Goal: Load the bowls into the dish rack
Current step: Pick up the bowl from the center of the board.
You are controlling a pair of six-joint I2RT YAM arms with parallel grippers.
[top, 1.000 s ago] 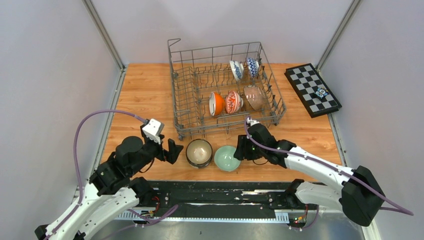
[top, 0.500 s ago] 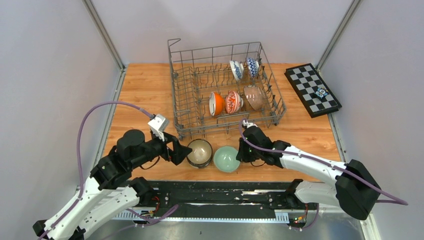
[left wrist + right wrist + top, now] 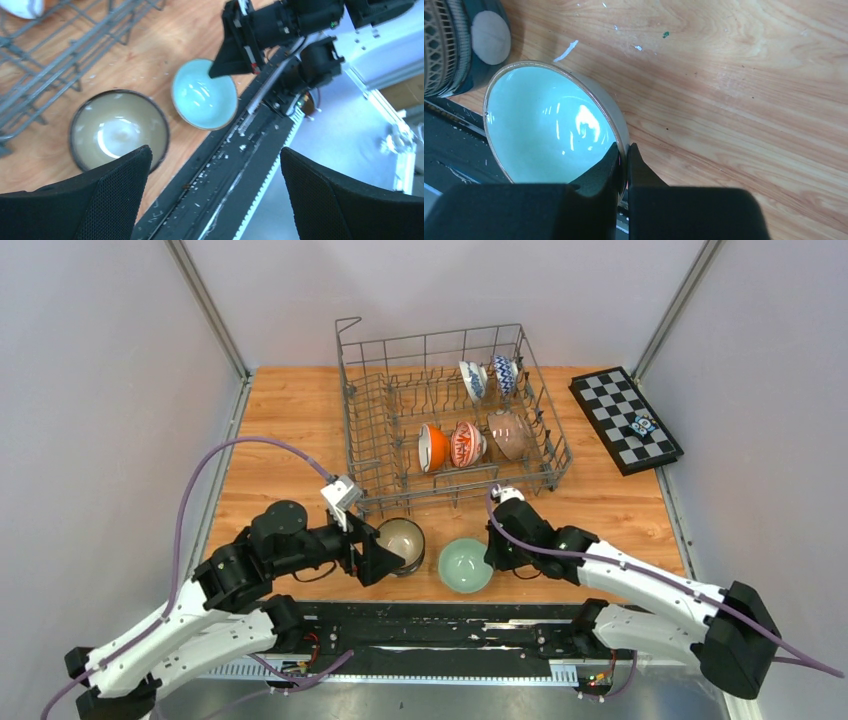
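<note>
Near edge of wooden surface (image 3: 290, 420): R end effector (image 3: 623, 150) clamped on rim of small pale green ceramic bowl (image 3: 549, 125), one finger inside, one outside. Just left: L end effector (image 3: 212, 170) spread wide, by round dark-rimmed beige bowl (image 3: 118, 130). Farther back: large grey wire dish rack (image 3: 360, 440) w/ orange bowl (image 3: 432, 447) and red-white patterned bowl (image 3: 466, 443) on edge among tines.

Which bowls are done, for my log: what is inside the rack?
Five sit among the rack tines: two blue-white bowls back right; an orange bowl, a red-white bowl and a brownish bowl in front. Wires cover their lower parts.
</note>
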